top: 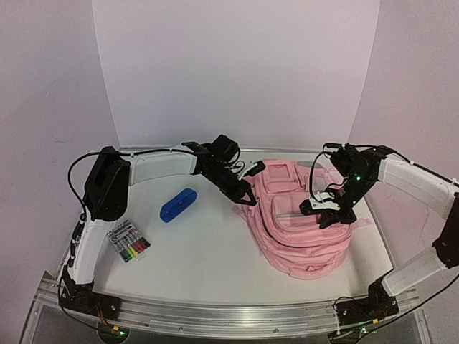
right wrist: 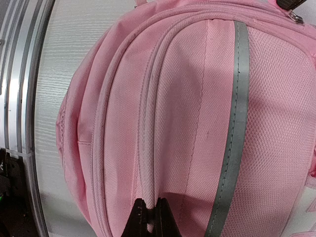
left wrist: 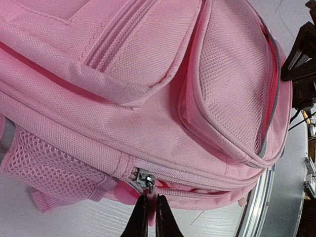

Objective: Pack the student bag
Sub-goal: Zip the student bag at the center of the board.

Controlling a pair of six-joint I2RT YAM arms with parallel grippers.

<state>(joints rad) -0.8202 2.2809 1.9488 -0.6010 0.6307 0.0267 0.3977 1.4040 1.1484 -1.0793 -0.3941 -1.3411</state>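
Note:
The student bag [top: 305, 233], a large pink backpack, lies flat on the table right of centre. My left gripper [top: 247, 198] is at the bag's left side. In the left wrist view this gripper [left wrist: 152, 198] is shut on the pink pull tab hanging from the metal zipper slider [left wrist: 143, 178], and the zip beside it gapes slightly. My right gripper [top: 328, 209] rests on top of the bag. In the right wrist view it [right wrist: 150, 203] is shut on a raised pink piped seam [right wrist: 148, 148] next to a grey stripe [right wrist: 236, 123].
A blue oblong case [top: 178, 205] lies on the table left of the bag. A clear pack of coloured markers [top: 129, 243] lies near the left arm's base. An aluminium rail [top: 229, 315] runs along the table's near edge.

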